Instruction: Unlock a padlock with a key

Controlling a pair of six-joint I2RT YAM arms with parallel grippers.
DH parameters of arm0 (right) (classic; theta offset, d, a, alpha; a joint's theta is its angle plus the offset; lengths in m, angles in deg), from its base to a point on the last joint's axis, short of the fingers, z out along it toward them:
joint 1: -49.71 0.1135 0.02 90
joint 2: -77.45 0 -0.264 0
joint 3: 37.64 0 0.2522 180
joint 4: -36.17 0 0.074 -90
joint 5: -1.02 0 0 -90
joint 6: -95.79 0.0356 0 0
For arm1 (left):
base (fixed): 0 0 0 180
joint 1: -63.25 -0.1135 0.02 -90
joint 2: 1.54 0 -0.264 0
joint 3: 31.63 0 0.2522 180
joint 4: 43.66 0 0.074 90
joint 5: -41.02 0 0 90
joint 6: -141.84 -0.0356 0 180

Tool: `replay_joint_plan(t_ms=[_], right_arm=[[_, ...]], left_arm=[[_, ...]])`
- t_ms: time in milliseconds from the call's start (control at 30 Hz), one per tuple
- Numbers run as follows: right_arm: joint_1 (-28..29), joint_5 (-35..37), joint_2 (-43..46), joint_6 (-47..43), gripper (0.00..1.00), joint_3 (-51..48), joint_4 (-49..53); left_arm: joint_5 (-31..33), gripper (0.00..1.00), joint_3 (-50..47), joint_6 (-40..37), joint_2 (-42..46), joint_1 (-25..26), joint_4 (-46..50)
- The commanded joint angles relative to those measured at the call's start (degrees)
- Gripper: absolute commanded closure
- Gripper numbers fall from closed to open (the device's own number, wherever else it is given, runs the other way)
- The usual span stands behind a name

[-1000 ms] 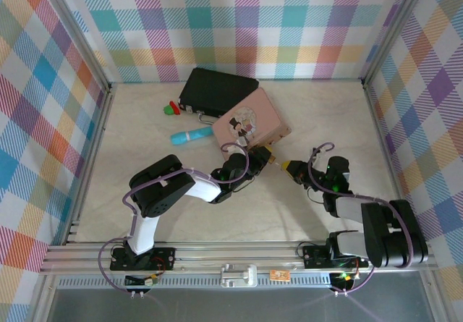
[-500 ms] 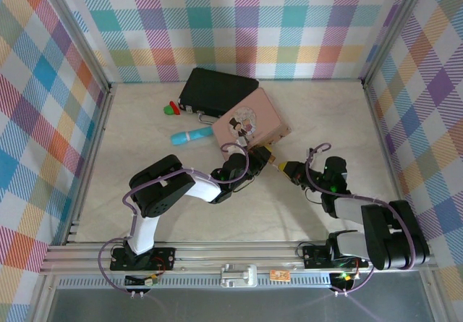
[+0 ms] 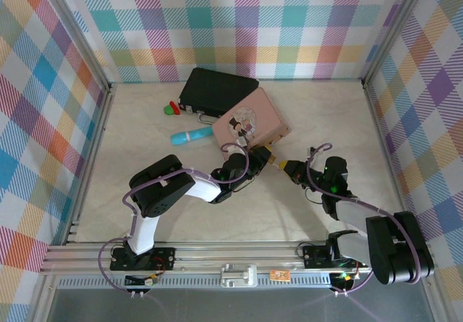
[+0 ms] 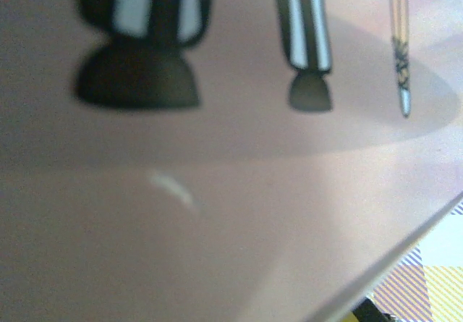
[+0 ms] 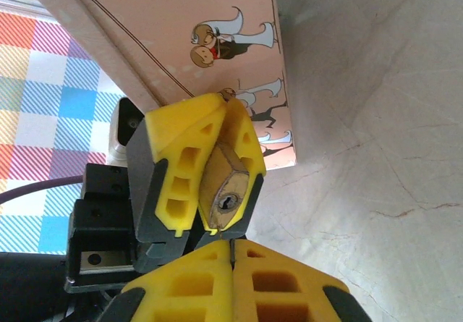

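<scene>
The brass-gold padlock (image 5: 224, 186) is pinched between the yellow fingers (image 5: 177, 166) of my left gripper (image 5: 210, 221), its keyhole facing the right wrist camera. My right gripper (image 5: 231, 246) sits just below it, fingers pressed together, with a thin sliver of the key (image 5: 219, 229) poking out toward the keyhole. Seen from above, the left gripper (image 3: 265, 155) and right gripper (image 3: 287, 166) meet tip to tip beside the pink tin (image 3: 253, 119). The left wrist view is a blur of the tin's pink lid (image 4: 217, 213).
A black case (image 3: 217, 90) lies behind the tin, with small red and green pieces (image 3: 172, 108) and a teal tube (image 3: 189, 135) to its left. Checked walls close in the table (image 3: 145, 141) on three sides.
The right gripper has edged slightly left toward the left gripper, and the right arm's rear link has sunk toward the near edge. The left arm has held still.
</scene>
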Motion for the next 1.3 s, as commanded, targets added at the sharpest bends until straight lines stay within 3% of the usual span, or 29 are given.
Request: replay_joint_plan(t_ms=[0, 500, 900, 1267], right_arm=[[0.1, 1.4, 1.1, -2.5, 1.00, 1.9, 2.2], [0.2, -0.9, -5.8, 1.1, 1.00, 1.8, -10.0], [0.2, 0.9, 3.1, -2.1, 1.00, 1.9, 1.6], [0.2, 1.5, -1.2, 0.3, 1.00, 1.0, -4.1]], left_arm=[[-2.3, 1.00, -0.8, 6.5, -1.1, -0.1, 0.9], [-2.7, 1.00, -0.2, 7.2, -1.2, 0.4, 0.4], [-2.3, 1.00, -0.4, 7.4, -1.4, 0.4, 0.4], [-2.2, 1.00, -0.5, 7.7, -1.1, 0.5, 0.1]])
